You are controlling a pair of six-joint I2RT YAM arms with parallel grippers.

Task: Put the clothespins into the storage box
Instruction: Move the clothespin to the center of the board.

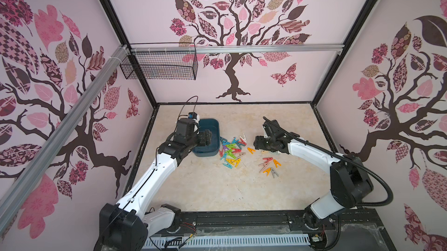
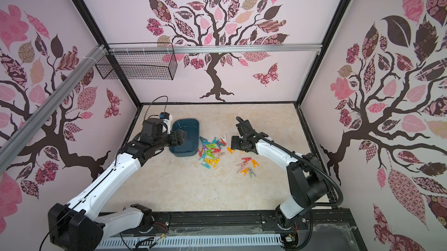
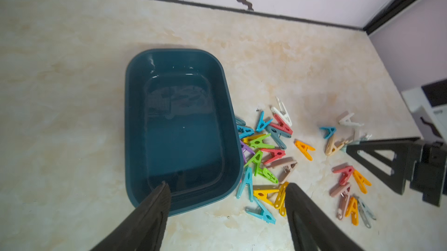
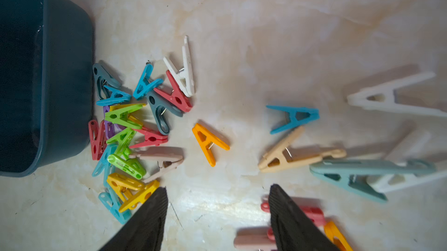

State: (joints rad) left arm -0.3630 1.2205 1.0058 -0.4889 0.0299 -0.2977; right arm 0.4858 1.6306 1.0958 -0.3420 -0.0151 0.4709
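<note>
The dark teal storage box (image 1: pixel 212 123) (image 2: pixel 187 125) sits left of centre on the beige table, and nothing shows inside it in the left wrist view (image 3: pixel 179 129). Several coloured clothespins (image 1: pixel 231 149) (image 3: pixel 263 155) (image 4: pixel 128 129) lie heaped against its right wall. A smaller cluster (image 1: pixel 269 166) (image 2: pixel 248 165) lies further right. One orange clothespin (image 1: pixel 251 150) (image 4: pixel 209 142) lies alone between the two. My left gripper (image 1: pixel 209 139) (image 3: pixel 227 184) hovers over the box's near end, open and holding nothing. My right gripper (image 1: pixel 256 142) (image 4: pixel 219 187) is low over bare table beside the orange pin, open and holding nothing.
A black wire mesh basket (image 1: pixel 158 65) hangs from the aluminium rail at the back left, well above the table. Patterned walls close the table in on three sides. The arms' bases stand along the near edge.
</note>
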